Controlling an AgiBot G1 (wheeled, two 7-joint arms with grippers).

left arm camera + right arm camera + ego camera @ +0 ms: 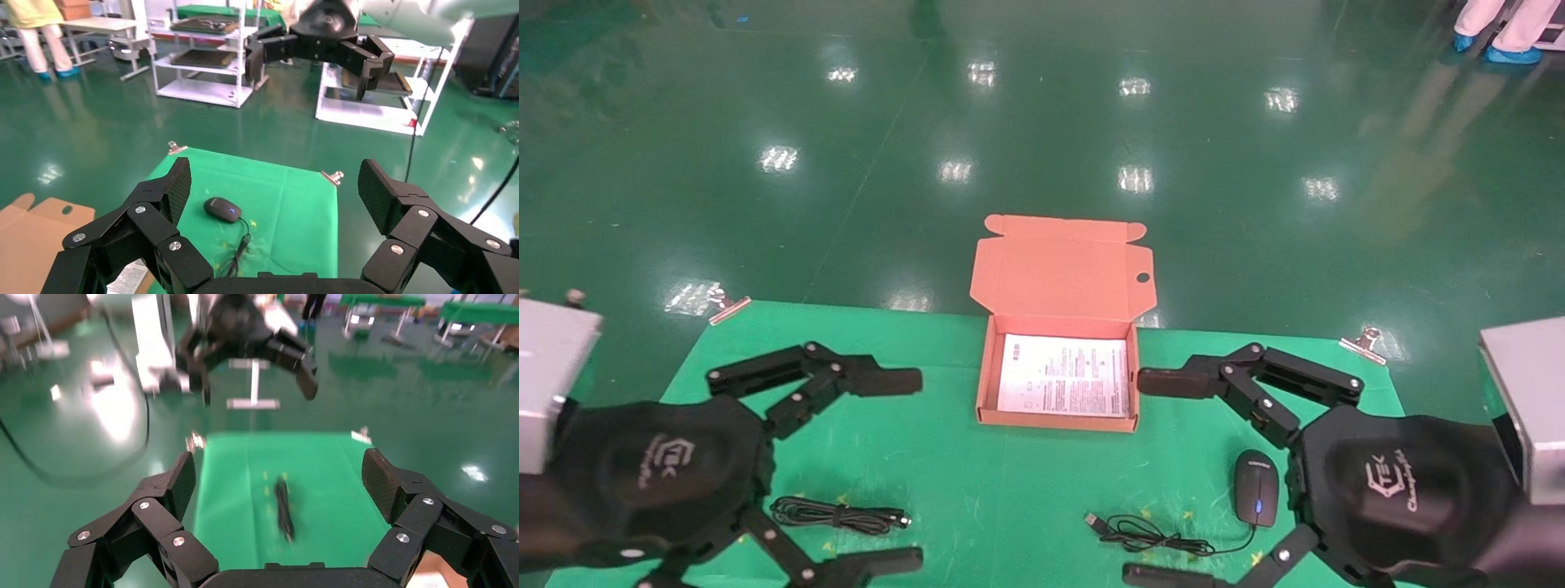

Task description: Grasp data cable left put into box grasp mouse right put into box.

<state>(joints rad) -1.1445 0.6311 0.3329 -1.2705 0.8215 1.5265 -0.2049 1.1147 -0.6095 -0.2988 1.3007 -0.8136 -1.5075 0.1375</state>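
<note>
The salmon-orange box [986, 367] stands open at the table's middle back, lid flap up, a white leaflet [1065, 376] at its bottom. The data cable [838, 514], a tied black bundle, lies at front left; it also shows in the right wrist view [283, 508]. The black mouse [1256, 487] with a blue-lit wheel lies at front right, its cord [1148, 535] trailing left; it also shows in the left wrist view [222, 209]. My left gripper [903, 469] is open and empty, held above the cable. My right gripper [1152, 478] is open and empty, high above the table.
A green cloth [977, 490] covers the table, clipped at its back corners [727, 306] [1365, 343]. Beyond it is glossy green floor. White shelving racks [208, 55] and a person [37, 37] stand farther off.
</note>
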